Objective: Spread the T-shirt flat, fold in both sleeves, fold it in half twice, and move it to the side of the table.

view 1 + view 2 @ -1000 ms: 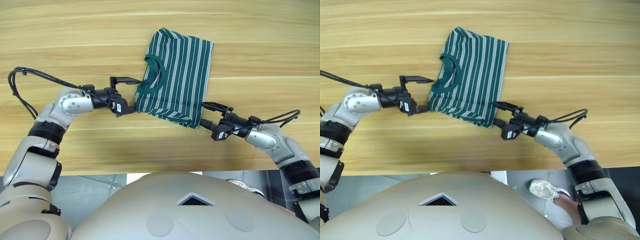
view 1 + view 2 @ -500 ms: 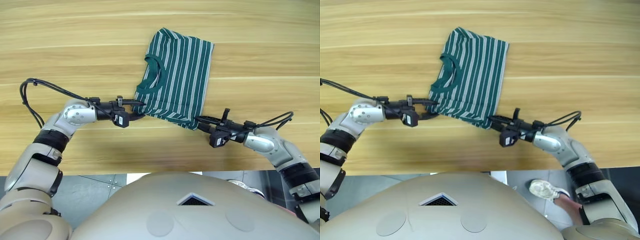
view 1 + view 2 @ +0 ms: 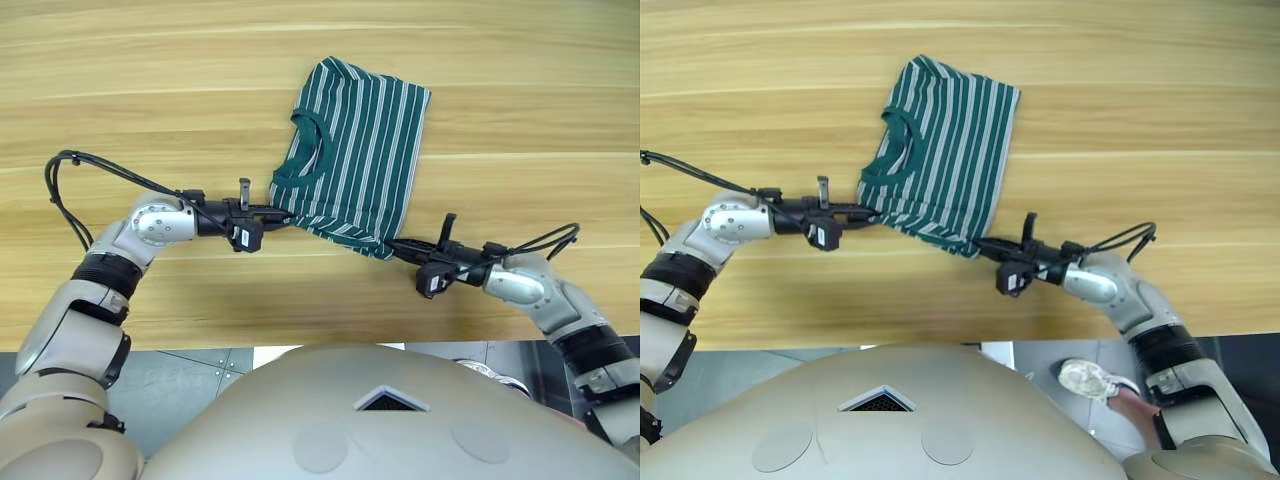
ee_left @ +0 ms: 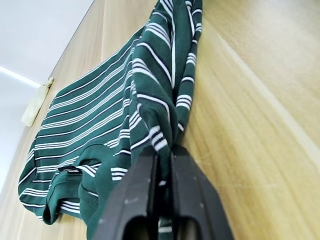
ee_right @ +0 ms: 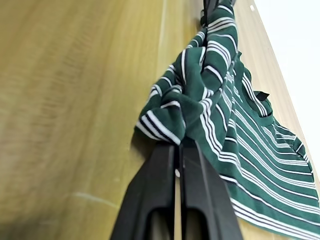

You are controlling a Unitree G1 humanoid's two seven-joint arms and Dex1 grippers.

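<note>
The green, white-striped T-shirt [image 3: 352,150] lies near the middle of the light wooden desk [image 3: 140,70]. It is folded into a compact, roughly rectangular shape. Its dark green collar [image 3: 316,152] curves open toward the left edge of the fold. The left hand [image 3: 284,213] comes in low from the left, just above the desk. Its two fingers [image 4: 150,172] are pressed together on the shirt's near-left corner, where the fabric bunches and folds over. The right hand [image 3: 393,243] comes in from the right, also low over the wood. Its fingers [image 5: 167,160] pinch the near-right corner, and the cloth gathers into a small wad at the tips. The shirt's near edge runs between the two hands, while the far end rests flat on the desk. Grey floor [image 3: 190,365] shows past the near edge of the desk.
</note>
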